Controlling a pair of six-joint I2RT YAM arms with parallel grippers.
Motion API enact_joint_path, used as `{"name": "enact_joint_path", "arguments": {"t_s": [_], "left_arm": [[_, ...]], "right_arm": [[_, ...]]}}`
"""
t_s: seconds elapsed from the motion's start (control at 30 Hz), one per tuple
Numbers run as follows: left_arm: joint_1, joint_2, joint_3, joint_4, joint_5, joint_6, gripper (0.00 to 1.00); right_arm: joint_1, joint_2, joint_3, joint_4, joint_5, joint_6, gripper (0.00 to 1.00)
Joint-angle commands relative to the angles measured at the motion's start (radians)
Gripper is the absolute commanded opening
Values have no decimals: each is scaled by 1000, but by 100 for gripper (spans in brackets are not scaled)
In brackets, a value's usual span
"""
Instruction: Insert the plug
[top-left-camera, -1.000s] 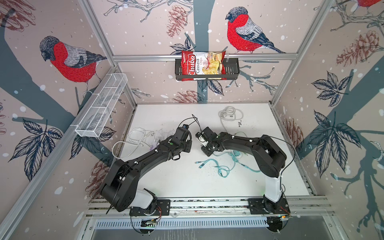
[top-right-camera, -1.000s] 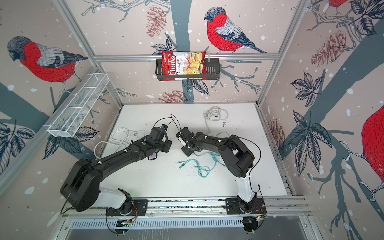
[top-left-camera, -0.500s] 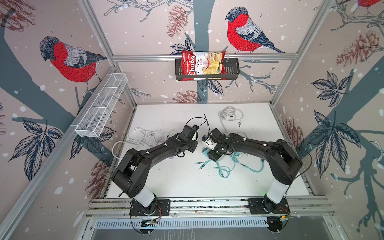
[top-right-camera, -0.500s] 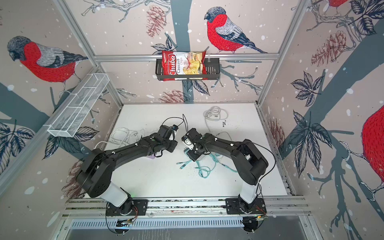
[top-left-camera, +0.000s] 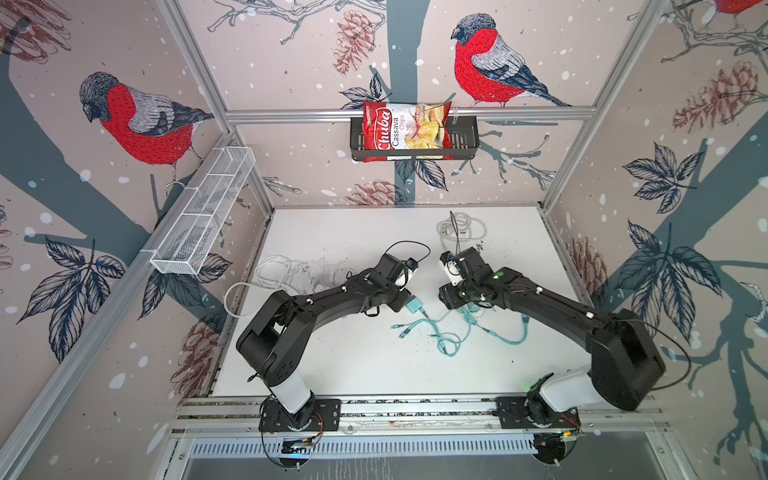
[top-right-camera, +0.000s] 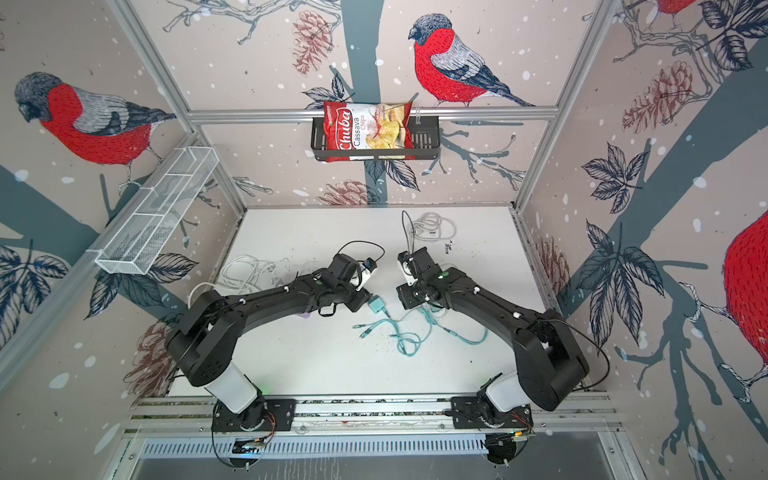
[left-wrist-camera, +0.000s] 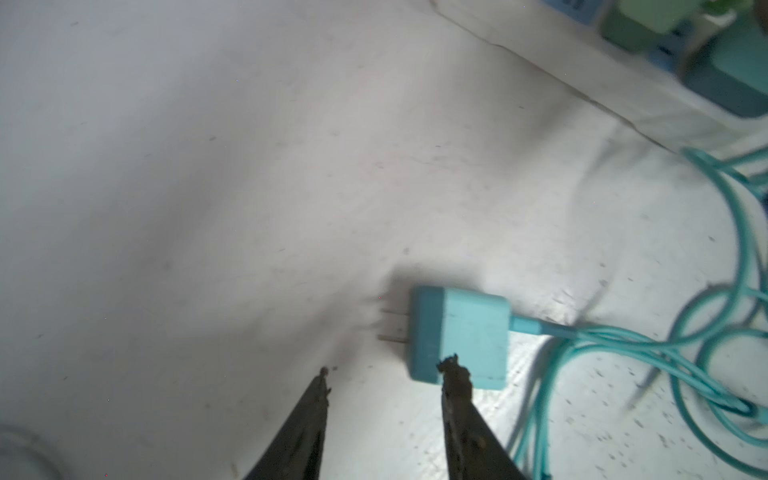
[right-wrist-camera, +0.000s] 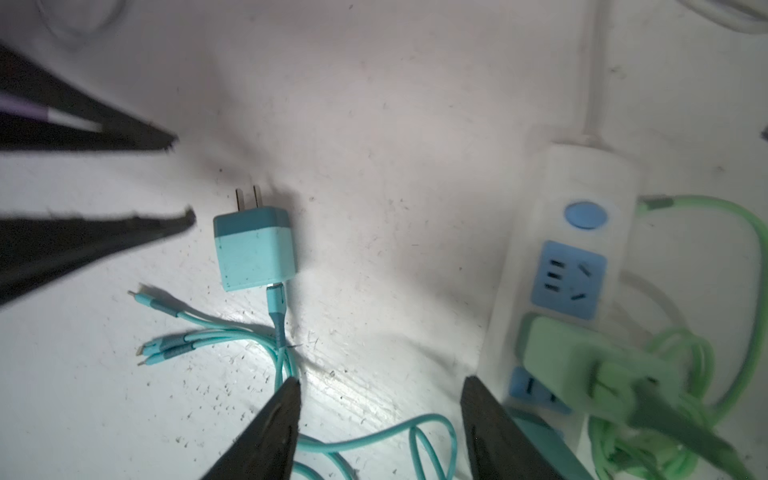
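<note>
1. both grippers have moved toward the right arm's side since a second ago; the right gripper (right-wrist-camera: 381, 379) has backed off toward its own side, and a gap now shows between the two wrists in both top views.
2. lying in that gap, flat on the white worktop (top-left-camera: 353, 357), is the teal plug (top-left-camera: 414, 305), held by neither arm.
3. its two metal prongs stick out bare, and a teal cable (right-wrist-camera: 278, 316) runs from its other end into loose loops on the worktop.
4. the left gripper (left-wrist-camera: 386, 365) hangs low over the worktop with its jaws spread and nothing between them; one fingertip (left-wrist-camera: 455, 374) sits just beside a corner of the plug, and the right wrist view shows a small gap there.
5. the right gripper's jaws also stand apart, empty, above the cable loops.
6. next to them lies the white power strip (right-wrist-camera: 582, 183), well apart from the teal plug.
7. one blue socket (right-wrist-camera: 569, 278) on the strip shows its slots; just beside it a green plug (right-wrist-camera: 582, 365) sits in the strip with its green cord bunched alongside.
8. a coil of white cable (top-left-camera: 459, 228) lies near the back of the worktop.
</note>
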Motion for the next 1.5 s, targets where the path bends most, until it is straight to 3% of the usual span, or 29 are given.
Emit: {"name": "enact_joint_path", "arguments": {"t_s": [0.0,0.3,0.53,0.83,1.0,1.3,1.47], "left_arm": [[-6,30,53,-33,-4,40,47],[-2,205,193,-106,105,8,44],[-5,190,124,-95,129,-91,43],[-11,45,-36,-56,37,-374,37],[-14,-67,-142,-39,33,-511,39],[-14,-244,-260,-155,14,-555,43],[-14,-326,-302,-200,-81,-569,44]], "right_arm": [[-43,-71,-48,5,-16,153,64],[-50,-199,-176,47,-50,305,64],[7,-282,-216,77,-44,369,64],[70,-316,-259,147,-81,436,65],[113,-280,-302,207,-91,454,65],[166,-194,-333,300,-84,474,65],[237,-178,-340,355,-87,522,65]]}}
